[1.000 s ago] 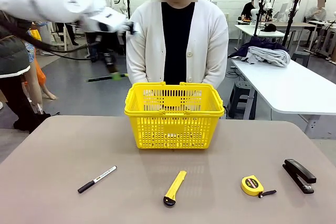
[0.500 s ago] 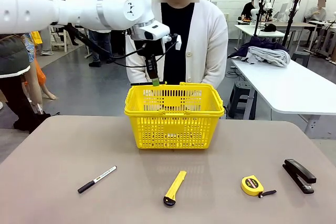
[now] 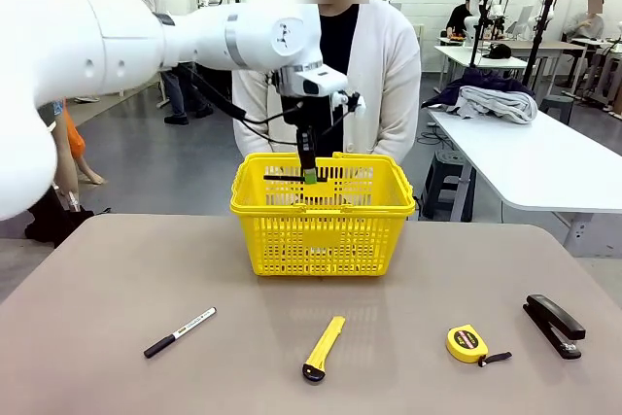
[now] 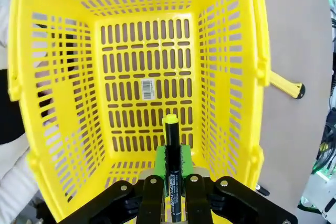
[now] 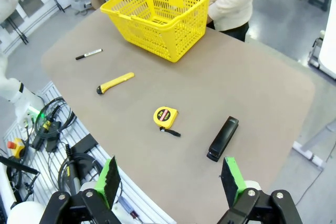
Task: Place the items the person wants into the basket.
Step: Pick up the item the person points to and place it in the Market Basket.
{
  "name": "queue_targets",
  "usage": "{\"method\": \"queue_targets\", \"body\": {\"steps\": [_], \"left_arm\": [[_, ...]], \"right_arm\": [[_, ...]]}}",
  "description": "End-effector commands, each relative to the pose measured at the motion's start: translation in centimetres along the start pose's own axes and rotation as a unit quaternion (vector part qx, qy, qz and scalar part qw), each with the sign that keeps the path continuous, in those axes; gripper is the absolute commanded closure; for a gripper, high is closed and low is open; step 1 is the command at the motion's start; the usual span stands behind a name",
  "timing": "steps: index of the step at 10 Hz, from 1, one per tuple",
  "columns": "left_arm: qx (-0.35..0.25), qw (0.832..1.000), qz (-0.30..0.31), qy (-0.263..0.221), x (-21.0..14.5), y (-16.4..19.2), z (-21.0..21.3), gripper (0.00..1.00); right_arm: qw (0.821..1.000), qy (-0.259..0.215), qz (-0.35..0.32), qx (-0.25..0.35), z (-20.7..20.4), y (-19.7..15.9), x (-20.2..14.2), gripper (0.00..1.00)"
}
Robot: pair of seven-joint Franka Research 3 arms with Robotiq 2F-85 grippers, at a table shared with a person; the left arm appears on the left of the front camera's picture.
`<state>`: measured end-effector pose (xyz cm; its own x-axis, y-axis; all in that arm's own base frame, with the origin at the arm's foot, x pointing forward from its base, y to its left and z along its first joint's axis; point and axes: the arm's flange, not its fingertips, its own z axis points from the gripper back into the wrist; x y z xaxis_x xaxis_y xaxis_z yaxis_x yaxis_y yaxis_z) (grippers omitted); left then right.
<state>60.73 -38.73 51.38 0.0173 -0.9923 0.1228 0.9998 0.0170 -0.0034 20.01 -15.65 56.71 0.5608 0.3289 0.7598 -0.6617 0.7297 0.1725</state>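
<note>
L gripper (image 4: 171,157) clamped on thin black pen (image 4: 171,140): pads either side of barrel, pen tip poking past them, over open yellow basket (image 4: 236,72). R gripper (image 5: 171,179) wide, nothing in it, above table (image 5: 252,93) edge, stapler (image 5: 223,138) nearest.
</note>
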Motion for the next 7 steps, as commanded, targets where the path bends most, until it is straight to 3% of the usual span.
{"method": "queue_targets", "body": {"steps": [1, 7], "left_arm": [[0.006, 1.0, -0.001, 0.005, -0.1, 1.7, -1.8, 0.88], [0.0, 1.0, -0.02, -0.007, -1.7, 1.1, -8.9, 0.88]], "right_arm": [[1.0, -0.01, 0.004, 0.006, -0.2, -0.2, 0.2, 0.0], [1.0, -0.01, 0.004, 0.006, -0.2, -0.2, 0.2, 0.0]]}}
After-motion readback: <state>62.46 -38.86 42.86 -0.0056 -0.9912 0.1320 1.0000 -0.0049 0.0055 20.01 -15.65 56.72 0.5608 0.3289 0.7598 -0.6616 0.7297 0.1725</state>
